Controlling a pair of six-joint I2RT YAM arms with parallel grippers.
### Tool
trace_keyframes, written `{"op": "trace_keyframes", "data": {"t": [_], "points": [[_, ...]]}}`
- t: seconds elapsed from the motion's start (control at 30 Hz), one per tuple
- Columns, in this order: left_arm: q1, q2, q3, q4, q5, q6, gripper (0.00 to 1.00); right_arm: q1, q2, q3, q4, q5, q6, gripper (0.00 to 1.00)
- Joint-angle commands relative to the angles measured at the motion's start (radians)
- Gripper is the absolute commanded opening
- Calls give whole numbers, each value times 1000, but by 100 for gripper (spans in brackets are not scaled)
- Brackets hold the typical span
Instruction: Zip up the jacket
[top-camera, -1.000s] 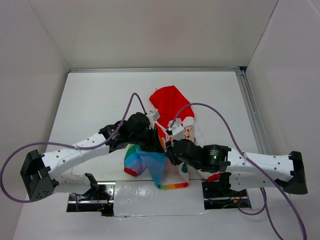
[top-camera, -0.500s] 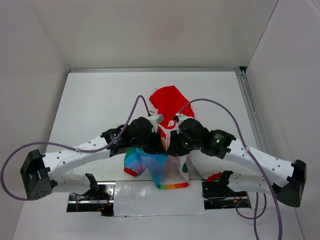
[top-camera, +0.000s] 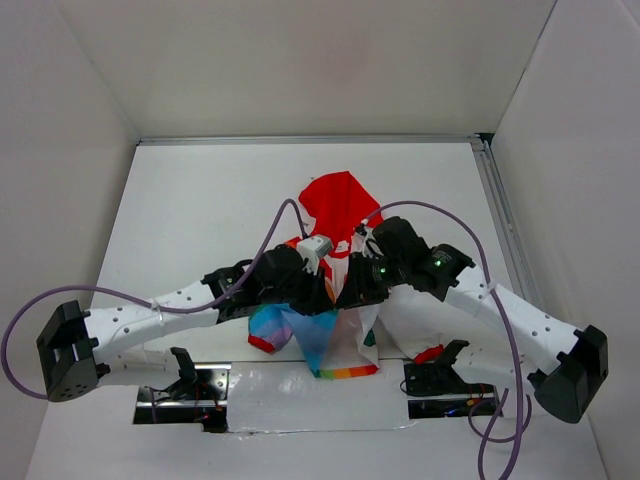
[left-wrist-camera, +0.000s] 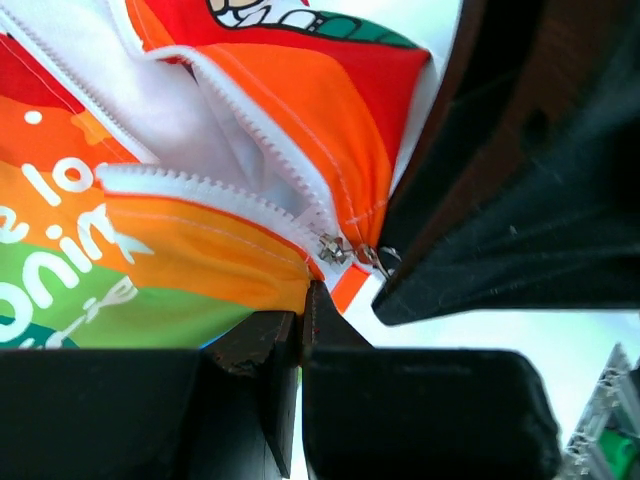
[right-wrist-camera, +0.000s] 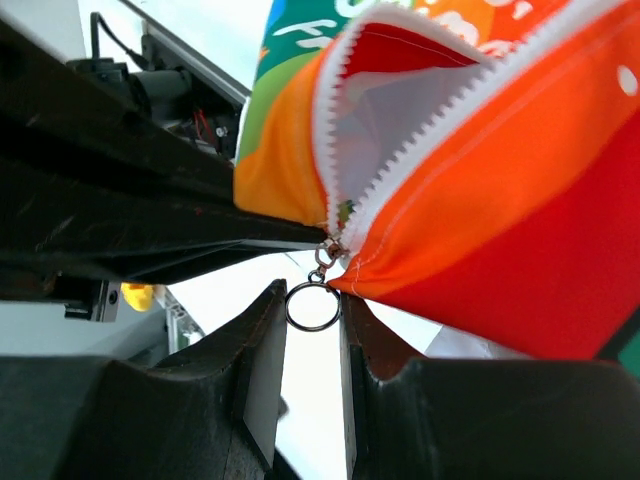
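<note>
The jacket (top-camera: 335, 205) lies mid-table with its red hood toward the back and its rainbow half (top-camera: 300, 335) hanging toward the near edge. Both grippers meet over its front. My left gripper (left-wrist-camera: 303, 305) is shut on the orange hem of the jacket (left-wrist-camera: 180, 240), just below the zipper slider (left-wrist-camera: 340, 250). My right gripper (right-wrist-camera: 313, 300) is shut on the metal ring pull (right-wrist-camera: 313, 306), which hangs from the slider where the two white tooth rows of the jacket (right-wrist-camera: 500, 200) meet. Above the slider the zip gapes open. In the top view the left gripper (top-camera: 322, 290) and right gripper (top-camera: 352, 292) are nearly touching.
A taped metal plate (top-camera: 300, 395) spans the near edge between the arm bases. A metal rail (top-camera: 505, 230) runs along the table's right side, and white walls close in the back and sides. Purple cables (top-camera: 440, 225) loop over both arms.
The right arm's wrist has swung back, turning its gripper in place beside the left one. The left wrist has shifted slightly right. Both grips are unchanged.
</note>
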Motion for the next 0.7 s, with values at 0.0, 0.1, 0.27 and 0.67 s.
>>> {"op": "trace_keyframes", "data": {"t": [0.0, 0.1, 0.27, 0.67], "points": [[-22, -14, -20, -4, 6, 67, 0, -31, 1, 43, 23, -4, 42, 0], [-42, -22, -37, 7, -5, 88, 0, -119, 0, 7, 77, -119, 72, 0], [-47, -43, -71, 31, 17, 126, 0, -173, 38, 29, 62, -210, 20, 0], [-47, -37, -80, 28, 81, 241, 0, -55, 15, 133, -110, 259, -197, 0]]}}
